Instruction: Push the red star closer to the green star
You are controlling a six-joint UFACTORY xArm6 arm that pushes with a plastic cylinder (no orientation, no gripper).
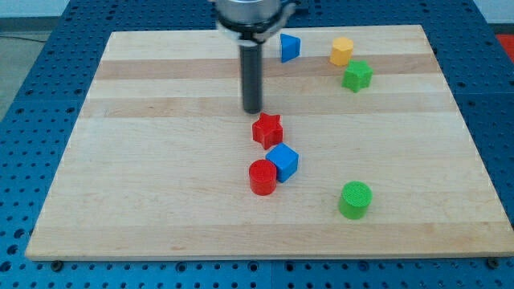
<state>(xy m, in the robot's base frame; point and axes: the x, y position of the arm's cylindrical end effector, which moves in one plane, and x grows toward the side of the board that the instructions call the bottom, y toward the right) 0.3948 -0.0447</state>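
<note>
1. Since there is only the one camera view, you read everything from it: my tip (253,111) sits on the worktop (161,160) just beside the red star (267,129), on its upper-left side; you cannot tell whether the two touch
2. You have no gripper to check here; the arm ends in a plain dark rod, so nothing is spread, pressed together or pinching
3. You will find the red star near the middle of the worktop, with the blue cube (283,162) right against its lower edge and the red cylinder (262,177) next to that cube
4. You will see the green star (356,75) well apart from it, toward the view's upper right, just below the yellow block (341,50)
5. You can ignore the blue block (289,47) at the view's top and the green cylinder (355,199) at the lower right
6. You should judge the task as barely begun: the gap between the two stars is wide, and from the upper left a push would send the red star down and right, not up toward the green one, so I'd expect the tip to need the star's lower-left side
</note>
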